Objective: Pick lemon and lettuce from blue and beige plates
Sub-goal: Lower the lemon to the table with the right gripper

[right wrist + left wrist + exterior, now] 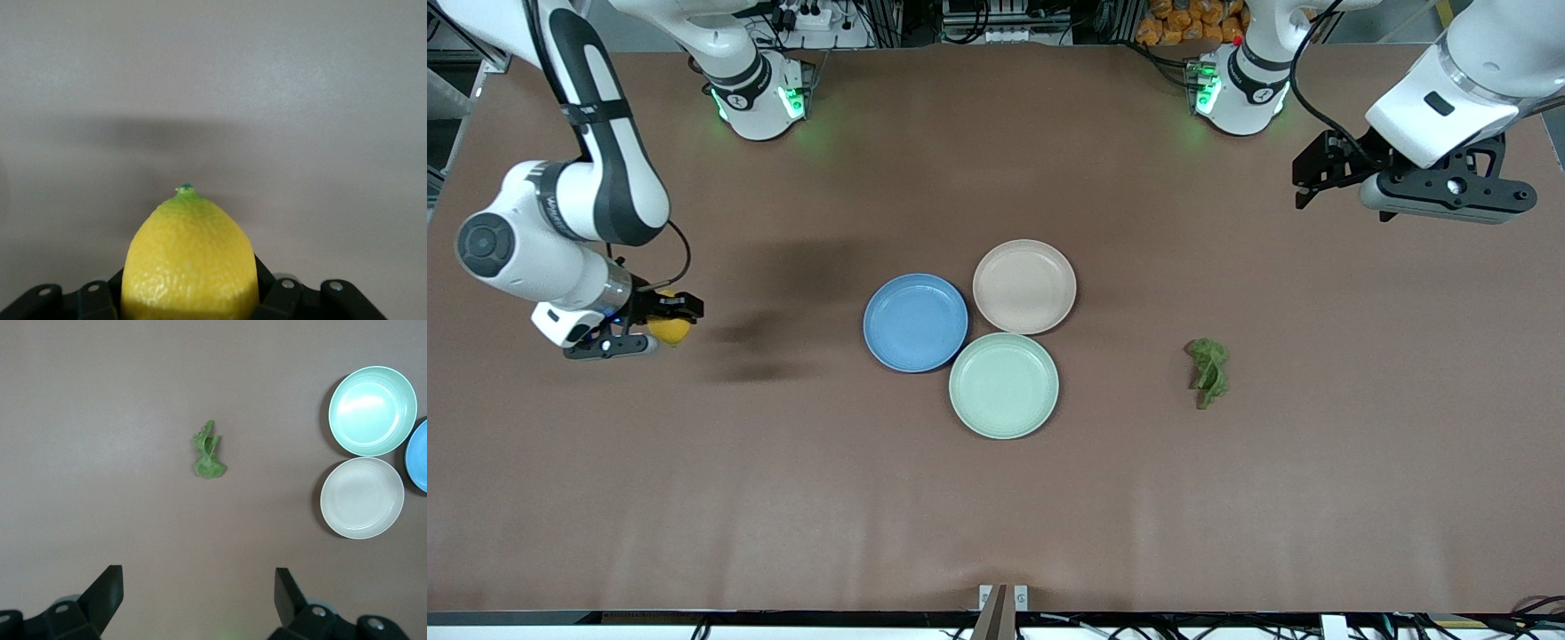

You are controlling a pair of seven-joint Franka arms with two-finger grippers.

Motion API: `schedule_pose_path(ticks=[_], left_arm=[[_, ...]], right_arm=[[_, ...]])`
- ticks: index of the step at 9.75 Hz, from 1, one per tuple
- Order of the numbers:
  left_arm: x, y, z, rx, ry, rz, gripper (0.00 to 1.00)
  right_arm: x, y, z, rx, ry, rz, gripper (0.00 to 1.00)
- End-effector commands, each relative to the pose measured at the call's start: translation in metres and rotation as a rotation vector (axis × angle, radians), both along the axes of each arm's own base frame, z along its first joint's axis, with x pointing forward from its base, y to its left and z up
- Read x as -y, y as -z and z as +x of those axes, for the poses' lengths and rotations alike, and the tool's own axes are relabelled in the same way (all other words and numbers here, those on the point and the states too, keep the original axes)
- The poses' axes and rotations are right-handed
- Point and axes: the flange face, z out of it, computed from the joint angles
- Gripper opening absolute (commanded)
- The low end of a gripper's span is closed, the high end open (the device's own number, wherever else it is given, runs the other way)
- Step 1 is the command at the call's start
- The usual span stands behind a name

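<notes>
Item, lemon (670,330): we are pinching it in the right gripper (660,327) over the bench (996,516) at the right arm's end.

Item, lettuce (1208,371): lying on the bench, off the plates, under our spread left gripper (197,597), the nearer one.

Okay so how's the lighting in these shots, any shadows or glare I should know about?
Front view: soft dark shadows smear across the brown table beside the right gripper holding the yellow lemon. Left wrist view: a bright glare patch sits on the round mint-green plate. Right wrist view: a broad shadow band crosses the table above the lemon.
</notes>
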Motion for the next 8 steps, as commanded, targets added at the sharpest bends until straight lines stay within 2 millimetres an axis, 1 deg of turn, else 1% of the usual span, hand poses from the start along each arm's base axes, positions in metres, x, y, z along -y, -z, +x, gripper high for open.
schedule_pose_path(ticks=[1, 5, 8], left_arm=[[0.0, -0.006, 0.0, -0.009, 0.029, -0.021, 1.0], [0.001, -0.006, -0.001, -0.01, 0.029, -0.023, 1.0], [0.003, -0.006, -0.001, -0.01, 0.031, -0.024, 1.0]], right_arm=[[0.001, 0.005, -0.012, 0.012, -0.006, 0.0, 0.5], [0.007, 0.043, -0.006, 0.032, -0.019, -0.014, 0.5], [0.009, 0.077, -0.001, 0.061, -0.018, -0.03, 0.5]])
